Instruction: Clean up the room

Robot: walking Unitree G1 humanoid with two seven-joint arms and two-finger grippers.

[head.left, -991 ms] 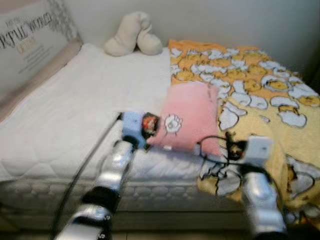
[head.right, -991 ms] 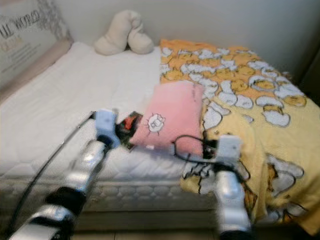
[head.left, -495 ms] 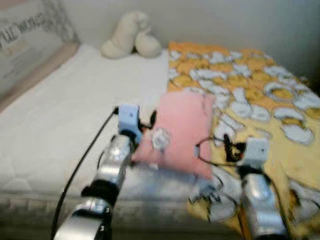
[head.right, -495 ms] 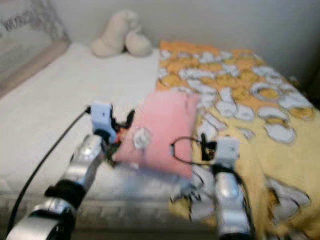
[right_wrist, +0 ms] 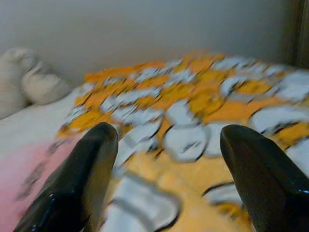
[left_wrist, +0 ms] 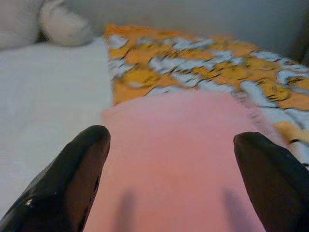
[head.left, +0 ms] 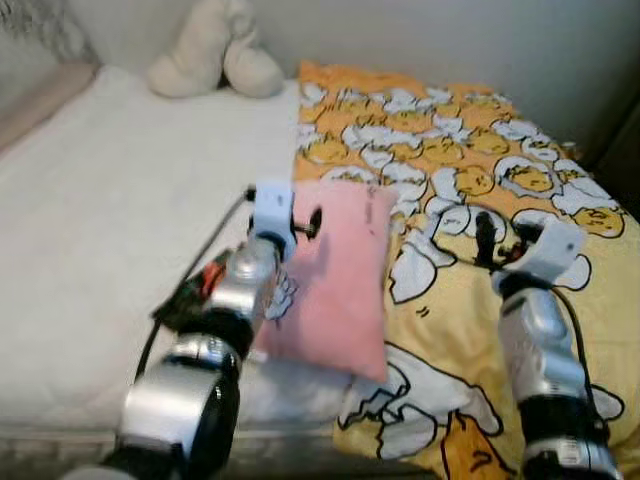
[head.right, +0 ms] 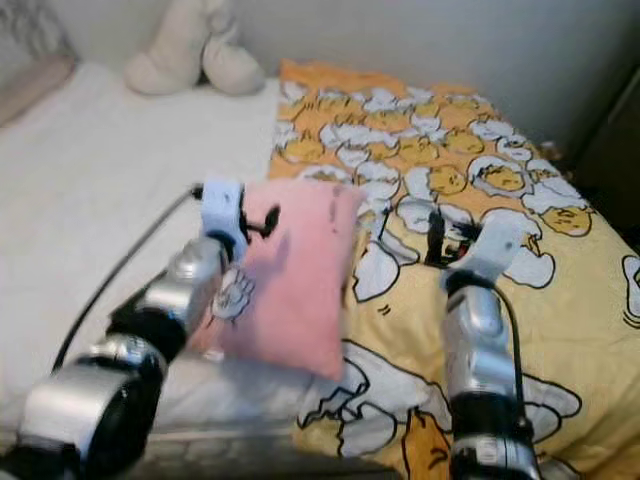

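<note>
We see a bed (head.left: pixel 90 230) with a bare white quilted mattress taking up the left and centre of the frame. A yellow and orange blanket (head.left: pixel 470 190) printed with white egg shapes covers its right side, from the upper centre down to the lower right corner. A pink pillow (head.left: pixel 335 270) lies in the middle, along the blanket's left edge. A cream plush toy (head.left: pixel 215 50) rests at the upper left, against the wall.
</note>
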